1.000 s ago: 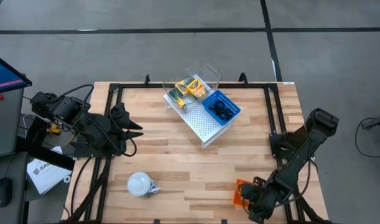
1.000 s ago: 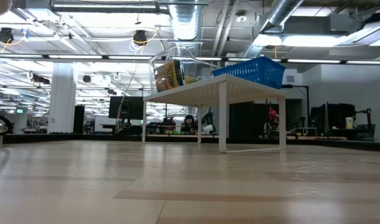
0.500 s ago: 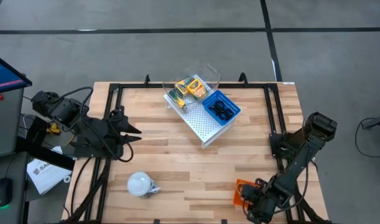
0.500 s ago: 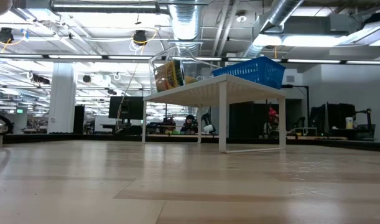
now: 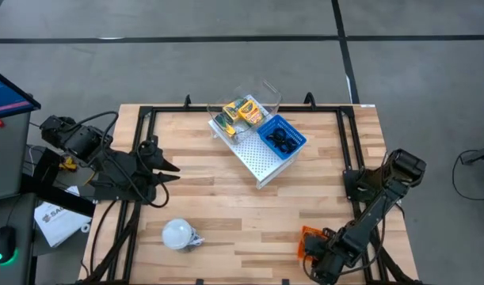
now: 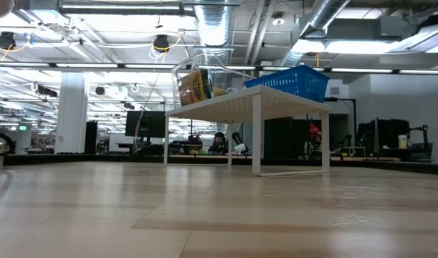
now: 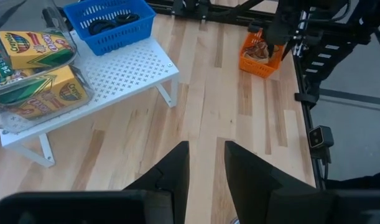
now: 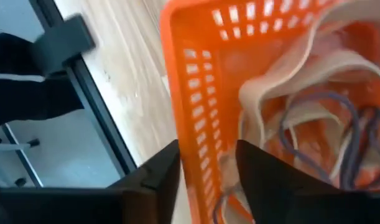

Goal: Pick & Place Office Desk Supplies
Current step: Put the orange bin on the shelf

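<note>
Apparently your right gripper (image 8: pixel 205 171) straddles the orange basket (image 8: pixel 196 93) wall (fingers parted, gripping nothing), closing to pick up the basket itself; your left gripper (image 7: pixel 205 165), barely parted, waits well away.

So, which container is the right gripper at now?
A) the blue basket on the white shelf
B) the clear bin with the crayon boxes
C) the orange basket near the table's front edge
C: in the high view the right gripper sits at the orange basket, and the right wrist view shows its fingers straddling that basket's rim, rubber bands inside.
</note>
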Available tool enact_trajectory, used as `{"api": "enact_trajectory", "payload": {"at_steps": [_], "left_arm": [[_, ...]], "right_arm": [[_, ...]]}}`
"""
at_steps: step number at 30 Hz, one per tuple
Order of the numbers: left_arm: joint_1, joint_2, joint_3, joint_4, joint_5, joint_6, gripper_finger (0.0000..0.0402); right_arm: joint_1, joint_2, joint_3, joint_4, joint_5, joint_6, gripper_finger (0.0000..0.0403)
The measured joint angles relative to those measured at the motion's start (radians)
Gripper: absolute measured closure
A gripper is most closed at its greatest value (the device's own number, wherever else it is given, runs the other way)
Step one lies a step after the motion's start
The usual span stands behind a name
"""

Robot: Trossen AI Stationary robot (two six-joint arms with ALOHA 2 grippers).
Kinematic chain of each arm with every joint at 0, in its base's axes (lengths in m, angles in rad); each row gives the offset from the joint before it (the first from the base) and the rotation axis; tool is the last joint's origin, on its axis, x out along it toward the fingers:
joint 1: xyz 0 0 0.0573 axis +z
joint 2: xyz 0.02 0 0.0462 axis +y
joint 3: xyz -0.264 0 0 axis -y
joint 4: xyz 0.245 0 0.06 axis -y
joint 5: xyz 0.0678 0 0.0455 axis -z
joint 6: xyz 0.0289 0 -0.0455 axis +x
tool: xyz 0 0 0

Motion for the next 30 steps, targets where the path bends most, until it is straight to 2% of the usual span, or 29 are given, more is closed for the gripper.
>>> {"api": "enact_trajectory", "payload": {"at_steps": [6,8,17,30], "left_arm": [[0.0,0.0,0.0,-0.001,0.0,0.002,0.0309],[0.0,0.0,0.0,-0.001,0.0,0.002,0.0309],[-0.018,0.0,0.0,0.0,0.0,0.003,0.0309],[-0.023,0.0,0.0,0.0,0.0,0.002,0.0309]], "right_arm": [[-0.013,0.023,-0.038,0.135,-0.037,-0.008,0.037],[-0.02,0.025,-0.04,0.148,-0.065,-0.027,0.0391],[-0.155,-0.044,0.06,-0.113,-0.072,-0.143,0.0399],[-0.446,-0.085,0.365,-0.431,-0.035,-0.366,0.0401]]}}
